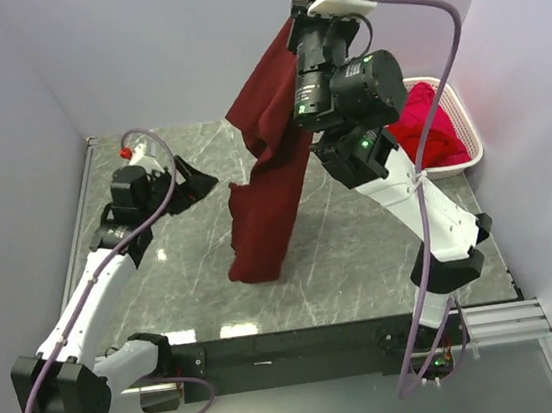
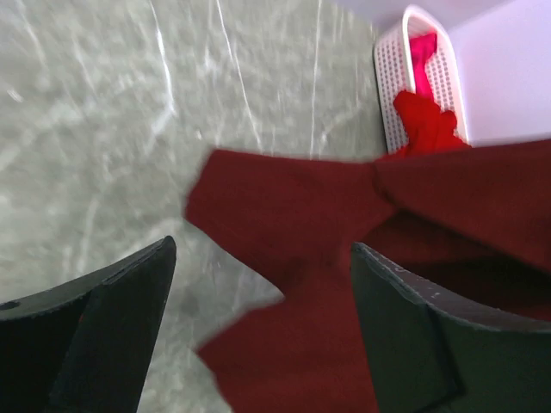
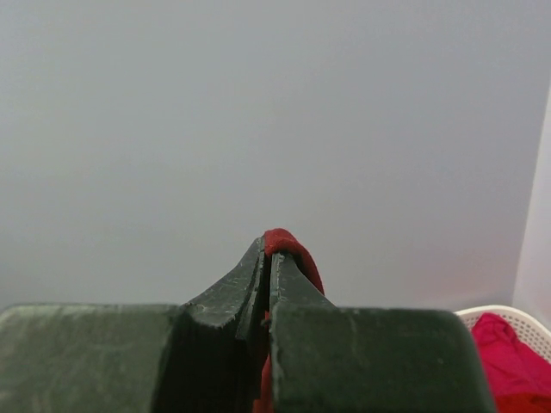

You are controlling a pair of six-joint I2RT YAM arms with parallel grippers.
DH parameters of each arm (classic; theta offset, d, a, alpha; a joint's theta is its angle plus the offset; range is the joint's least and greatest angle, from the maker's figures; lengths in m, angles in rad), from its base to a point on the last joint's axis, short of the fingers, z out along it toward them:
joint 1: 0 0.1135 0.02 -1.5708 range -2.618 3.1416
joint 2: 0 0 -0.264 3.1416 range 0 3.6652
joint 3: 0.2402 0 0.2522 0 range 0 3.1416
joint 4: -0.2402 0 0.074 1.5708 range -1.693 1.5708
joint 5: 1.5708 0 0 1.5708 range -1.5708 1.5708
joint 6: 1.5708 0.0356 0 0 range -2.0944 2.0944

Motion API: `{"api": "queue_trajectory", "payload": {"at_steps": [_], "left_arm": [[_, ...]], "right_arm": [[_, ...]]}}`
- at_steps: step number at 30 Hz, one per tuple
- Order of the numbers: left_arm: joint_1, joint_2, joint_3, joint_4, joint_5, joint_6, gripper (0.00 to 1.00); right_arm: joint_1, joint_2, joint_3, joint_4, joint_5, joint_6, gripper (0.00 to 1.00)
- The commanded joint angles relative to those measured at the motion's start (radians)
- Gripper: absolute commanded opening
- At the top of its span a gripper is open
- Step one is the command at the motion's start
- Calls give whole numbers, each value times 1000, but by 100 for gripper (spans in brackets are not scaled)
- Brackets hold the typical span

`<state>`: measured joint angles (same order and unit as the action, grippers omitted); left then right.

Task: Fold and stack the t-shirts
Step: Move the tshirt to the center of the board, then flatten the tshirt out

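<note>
Barely begun: holding maroon t-shirt [image 1: 268,182] aloft, right gripper [image 3: 269,254] jaws clenched on it; left gripper [image 2: 263,249] jaws released; crimson t-shirts [image 1: 426,133] unfolded in far-right-corner basket [image 1: 470,127].

One maroon shirt [image 1: 265,198]. One basket [image 1: 471,137] at the far right, with crimson cloth [image 1: 426,128] inside, one shirt or more, count unclear. Two tools: left tool [image 2: 263,248], right tool [image 3: 269,254]. One counter [image 1: 362,246].

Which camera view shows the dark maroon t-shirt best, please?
Top external: most of the maroon t-shirt hangs from the right gripper, its lower end reaching the table. The left wrist view shows a blurred part beyond the open left gripper; the right wrist view shows only a pinched fold.
</note>
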<state>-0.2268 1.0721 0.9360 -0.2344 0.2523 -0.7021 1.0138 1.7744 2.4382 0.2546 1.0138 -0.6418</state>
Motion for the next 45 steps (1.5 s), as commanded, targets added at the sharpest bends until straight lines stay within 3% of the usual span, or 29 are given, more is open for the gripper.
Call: {"api": "queue_trajectory", "payload": {"at_steps": [1, 3, 4, 5, 6, 7, 9, 10, 12, 13, 14, 17, 23, 28, 31, 34, 39, 45], "left_arm": [[-34, 25, -68, 107, 75, -86, 86], [-80, 46, -112, 141, 39, -97, 81], [-94, 52, -127, 151, 27, -111, 80], [-117, 63, -141, 168, 10, -117, 79], [-127, 72, -163, 181, 1, -123, 79], [-135, 81, -167, 185, -10, -132, 78], [-154, 112, -180, 187, -37, -140, 76], [-157, 123, -181, 193, -44, -151, 74], [-164, 160, -189, 199, -59, -163, 72], [-164, 175, -190, 205, -59, -178, 72], [-164, 199, -189, 208, -56, -186, 70], [-164, 221, -192, 211, -57, -206, 70], [-169, 245, -193, 207, -52, -212, 71], [-232, 327, -177, 207, -91, -252, 75], [-262, 370, -187, 205, -117, -302, 75], [-285, 379, -198, 158, -156, -352, 68], [-321, 252, -319, 164, -186, -415, 71], [-330, 246, -351, 184, -160, -418, 77]], "right_arm": [[-40, -36, -135, 87, 35, -13, 0], [-122, -127, -304, 51, 114, 80, 0], [-159, -176, -400, -100, 117, 299, 0], [-200, -276, -579, -208, 64, 450, 0], [-325, -324, -663, -319, 13, 610, 0], [-389, -369, -744, -486, -36, 878, 0], [-513, -463, -974, -555, -212, 1029, 6], [-597, -484, -1090, -584, -260, 1083, 34], [-639, -513, -1165, -621, -296, 1126, 64], [-673, -517, -1195, -673, -281, 1142, 76], [-691, -512, -1200, -704, -267, 1157, 78], [-806, -500, -1206, -790, -282, 1205, 80], [-943, -445, -1321, -719, -417, 1229, 78], [-904, -369, -1332, -661, -604, 1200, 71], [-818, -308, -1299, -699, -512, 1186, 72], [-810, -257, -1272, -724, -547, 1197, 72], [-733, -228, -1280, -701, -529, 1188, 72], [-800, -168, -1193, -755, -371, 1174, 73]]}}
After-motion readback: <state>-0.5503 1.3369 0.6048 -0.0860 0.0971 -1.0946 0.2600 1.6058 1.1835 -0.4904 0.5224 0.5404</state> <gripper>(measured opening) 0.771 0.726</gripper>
